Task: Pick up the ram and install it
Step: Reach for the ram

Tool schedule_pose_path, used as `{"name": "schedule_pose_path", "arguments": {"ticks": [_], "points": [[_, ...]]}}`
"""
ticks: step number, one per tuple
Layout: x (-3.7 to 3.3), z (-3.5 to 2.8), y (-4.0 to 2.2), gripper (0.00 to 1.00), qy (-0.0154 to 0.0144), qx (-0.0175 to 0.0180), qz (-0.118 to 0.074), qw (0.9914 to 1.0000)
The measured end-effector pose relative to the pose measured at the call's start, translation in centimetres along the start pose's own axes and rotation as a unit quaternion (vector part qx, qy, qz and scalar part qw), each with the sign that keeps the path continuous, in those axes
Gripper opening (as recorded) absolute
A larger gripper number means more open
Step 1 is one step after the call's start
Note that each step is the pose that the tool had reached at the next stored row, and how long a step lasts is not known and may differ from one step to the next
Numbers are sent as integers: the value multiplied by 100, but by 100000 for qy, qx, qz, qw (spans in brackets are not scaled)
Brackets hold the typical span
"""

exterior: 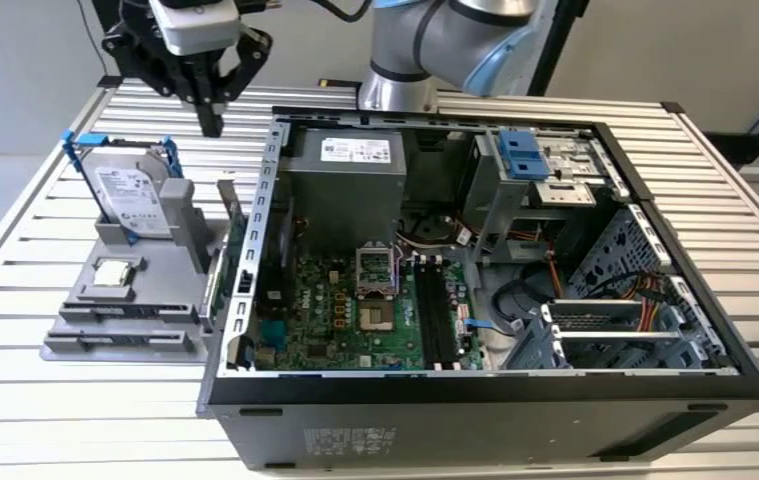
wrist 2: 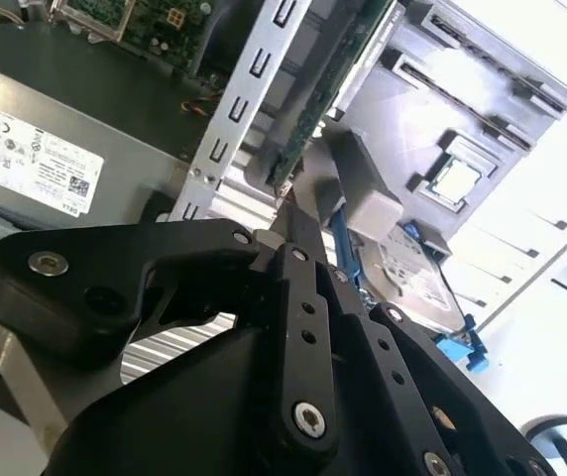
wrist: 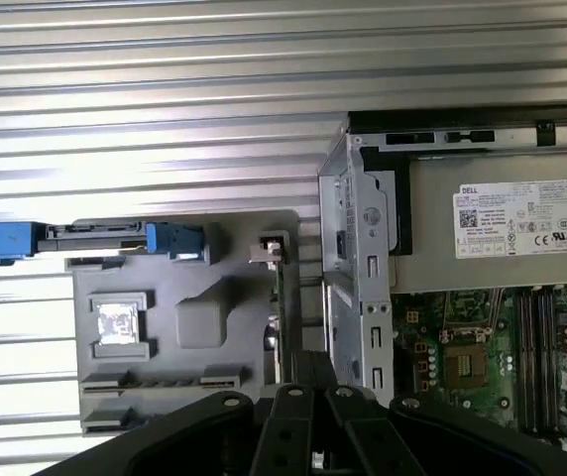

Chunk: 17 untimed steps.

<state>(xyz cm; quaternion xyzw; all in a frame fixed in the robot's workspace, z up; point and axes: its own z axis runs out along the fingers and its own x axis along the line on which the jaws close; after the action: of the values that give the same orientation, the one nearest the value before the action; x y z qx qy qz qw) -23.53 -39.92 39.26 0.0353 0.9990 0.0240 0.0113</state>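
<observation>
We find the gripper (exterior: 210, 122) raised outside the open computer case (exterior: 486, 395), near the case's side wall, with its fingers drawn together and holding nothing. The ram (exterior: 230, 230) stands on edge in the grey fixture (exterior: 126, 335), in the holders at its front. It is below the gripper and clear of it. The memory slots (exterior: 435, 315) lie inside the case.
</observation>
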Motion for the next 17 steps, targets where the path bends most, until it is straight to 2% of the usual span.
{"name": "schedule_pose_path", "arguments": {"ticks": [17], "points": [[772,-16,-54,0,2,0,8,100000]]}}
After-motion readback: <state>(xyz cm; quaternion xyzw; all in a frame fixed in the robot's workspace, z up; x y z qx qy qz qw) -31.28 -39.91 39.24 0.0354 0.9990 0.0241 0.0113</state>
